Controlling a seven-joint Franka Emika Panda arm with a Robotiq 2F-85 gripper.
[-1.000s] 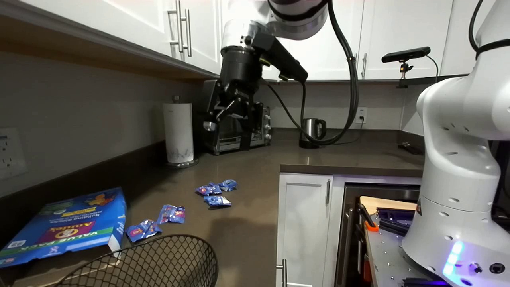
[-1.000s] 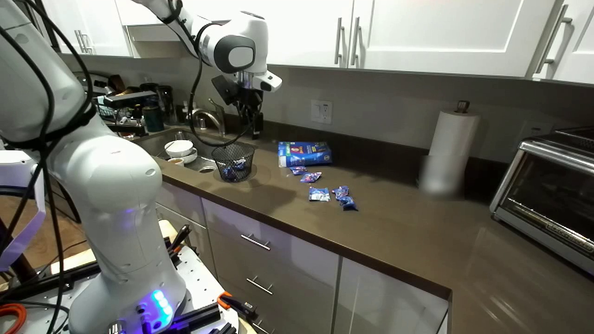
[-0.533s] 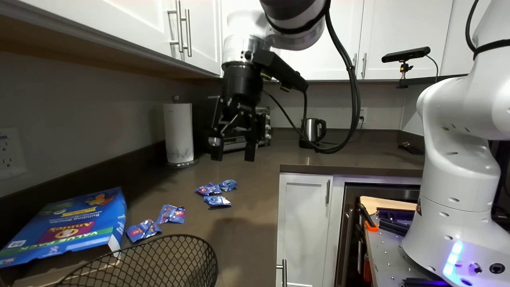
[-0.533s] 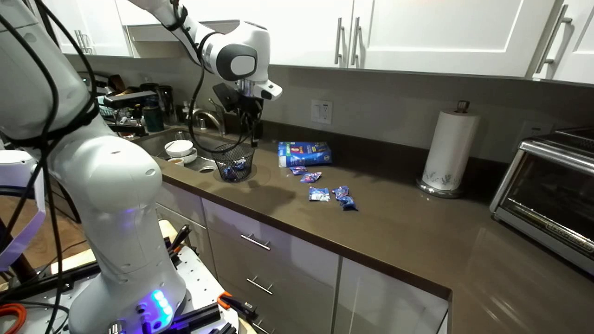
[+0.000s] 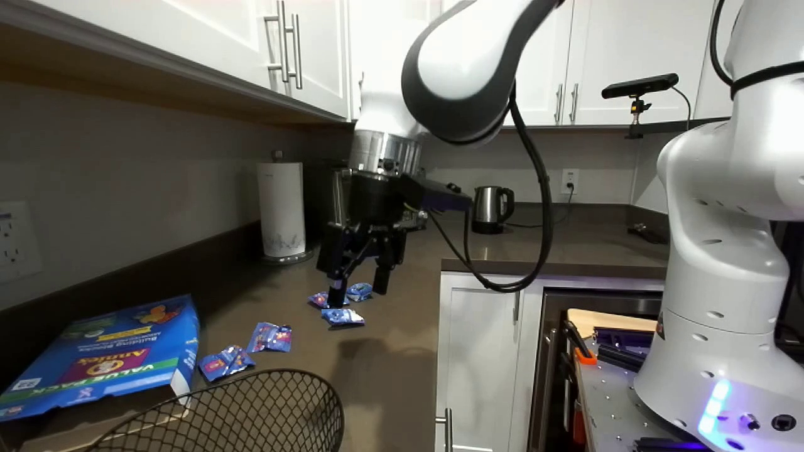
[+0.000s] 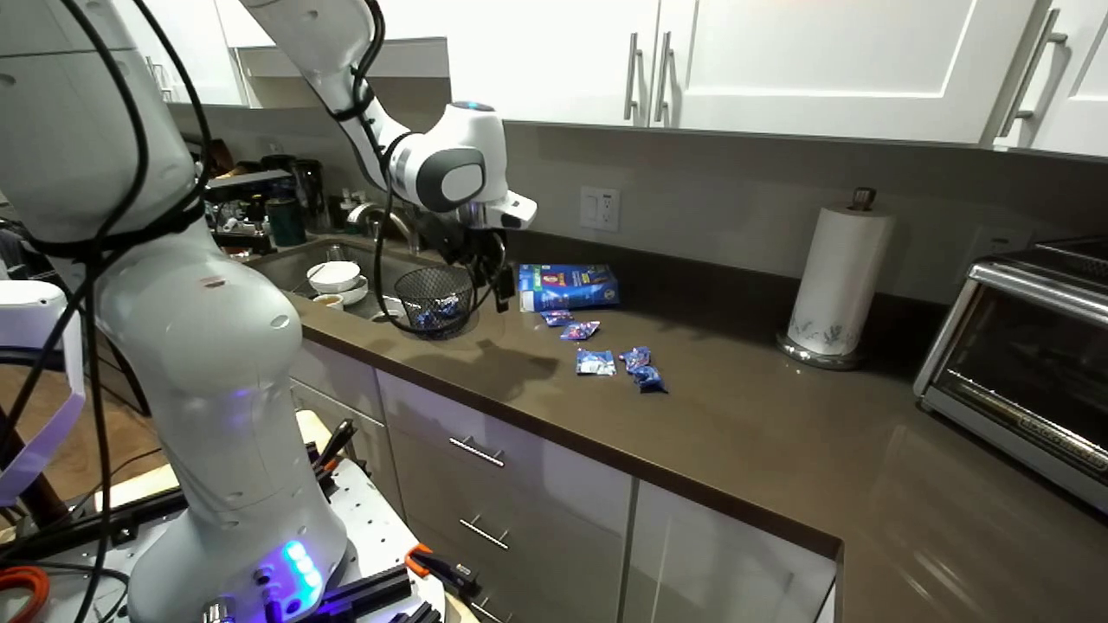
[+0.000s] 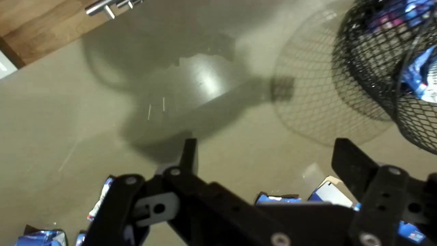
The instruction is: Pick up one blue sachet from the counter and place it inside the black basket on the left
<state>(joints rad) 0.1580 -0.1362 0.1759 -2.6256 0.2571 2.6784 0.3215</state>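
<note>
Sachets (image 6: 595, 362), five of them and all blue, lie on the worktop (image 6: 736, 467); three form a loose group, two of these seeming to touch and the third, pale side up, just beside them; the remaining two lie next to each other, near a large blue box (image 5: 113, 358) with colourful print set close to the wall; the black basket (image 5: 282, 402), round and made of wire mesh, stands upright near the sink (image 6: 290, 266), and more blue packets show inside it in the wrist view; the tool (image 7: 266, 143) points down above the worktop, its two fingers (image 7: 189, 153) spread wide apart with bare surface visible between them; in an exterior view its tips overlap the group of three along the line of sight, yet the wrist view has packets low at its edge, away from the gap; white bowls (image 6: 333, 277) sit in the sink; a paper towel roll (image 6: 840, 277) stands upright on its holder, near a toaster oven (image 6: 1039, 363); a steel kettle (image 5: 487, 206) stands farther along.
</note>
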